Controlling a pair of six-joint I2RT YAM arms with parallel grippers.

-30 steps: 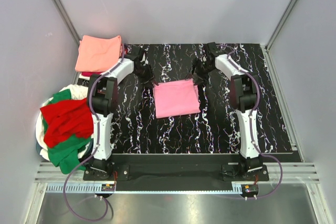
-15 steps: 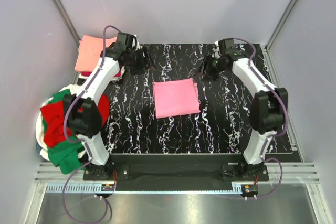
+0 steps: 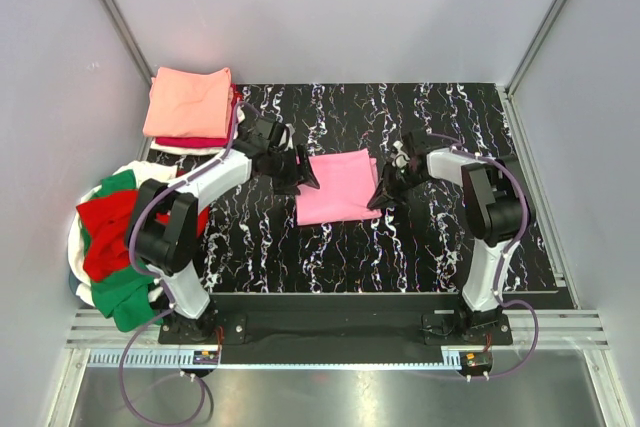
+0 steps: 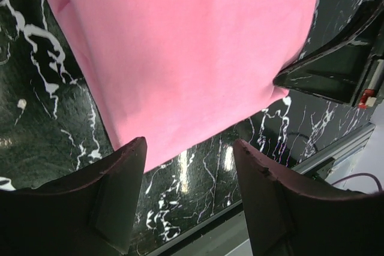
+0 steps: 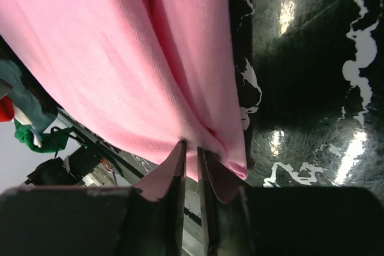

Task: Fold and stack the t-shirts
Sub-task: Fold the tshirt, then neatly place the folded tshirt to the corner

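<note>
A folded pink t-shirt [image 3: 338, 187] lies flat at the centre of a black marbled table [image 3: 300, 237] as two robot arms close in from either side. The left gripper [image 3: 304, 177] sits at the shirt's left edge with its jaws spread wide and nothing between them. The right gripper [image 3: 382, 195] has its jaws nearly together, pinching the shirt's right edge. A folded salmon-orange t-shirt [image 3: 188, 102] tops a stack at the far left corner. Loose red and green t-shirts [image 3: 122, 237] are heaped at the left side.
</note>
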